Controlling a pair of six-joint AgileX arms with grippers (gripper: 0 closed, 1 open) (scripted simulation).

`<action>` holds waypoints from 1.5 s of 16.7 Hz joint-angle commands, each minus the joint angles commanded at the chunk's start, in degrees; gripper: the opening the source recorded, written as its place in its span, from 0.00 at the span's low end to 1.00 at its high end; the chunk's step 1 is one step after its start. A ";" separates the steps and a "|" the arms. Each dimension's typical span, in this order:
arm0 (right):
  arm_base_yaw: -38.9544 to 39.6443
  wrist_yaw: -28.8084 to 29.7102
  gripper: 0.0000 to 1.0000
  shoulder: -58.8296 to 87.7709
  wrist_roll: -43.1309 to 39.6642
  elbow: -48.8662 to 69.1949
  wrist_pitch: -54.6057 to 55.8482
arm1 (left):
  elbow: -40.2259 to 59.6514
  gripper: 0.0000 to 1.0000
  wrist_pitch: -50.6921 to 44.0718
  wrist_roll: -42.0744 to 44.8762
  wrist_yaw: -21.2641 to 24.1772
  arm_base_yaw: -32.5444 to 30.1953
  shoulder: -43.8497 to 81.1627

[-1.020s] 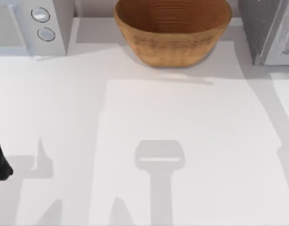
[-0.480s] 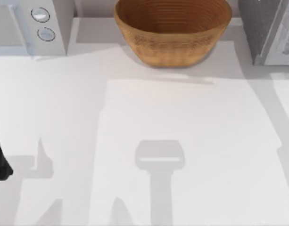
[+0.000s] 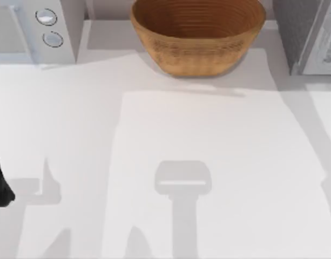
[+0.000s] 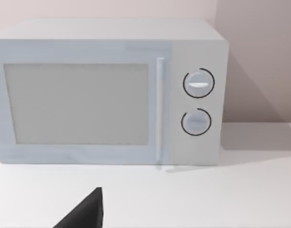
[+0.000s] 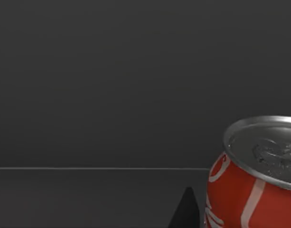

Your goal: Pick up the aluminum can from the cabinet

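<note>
The white worktop (image 3: 208, 162) spreads across the top view, bare through its middle apart from shadows. At its far left corner stands a white microwave (image 4: 107, 90) with two round dials, door shut. The left arm sits parked at the worktop's left edge, facing that microwave. A dark fingertip (image 4: 86, 213) pokes into the left wrist view, and I cannot tell whether the jaws are apart or together.

At the far right corner is the grey cabinet (image 3: 308, 35), and between it and the microwave rests a large woven bowl (image 3: 197, 35), apparently empty and well clear of either arm.

Inside a dark enclosure, likely the cabinet's interior, stands the aluminum can (image 5: 254, 180), upright, its silver lid with pull tab facing up and its red label with white script turned towards the camera. The right wrist view looks along the dark shelf (image 5: 88, 199) at it, so the right arm seems to have reached in low and level to take the can from the side. One dark fingertip (image 5: 185, 211) of the right gripper sits just beside the can's wall; whether it touches, and how the jaws stand, I cannot tell.

The dark back wall (image 5: 136, 80) rises behind the can, leaving little room beyond it. Nothing else on the shelf appears to block the approach.
</note>
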 joint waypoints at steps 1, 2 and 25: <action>1.08 1.07 0.00 -2.35 0.00 -0.28 -1.98 | 0.00 1.00 0.00 0.00 0.00 0.00 0.00; 2.29 2.27 0.00 -5.06 -0.01 -0.58 -4.22 | 0.00 1.00 0.00 0.00 0.00 0.00 0.00; 1.64 1.78 0.00 -44.14 -0.48 -40.97 -6.28 | 0.00 1.00 0.00 0.00 0.00 0.00 0.00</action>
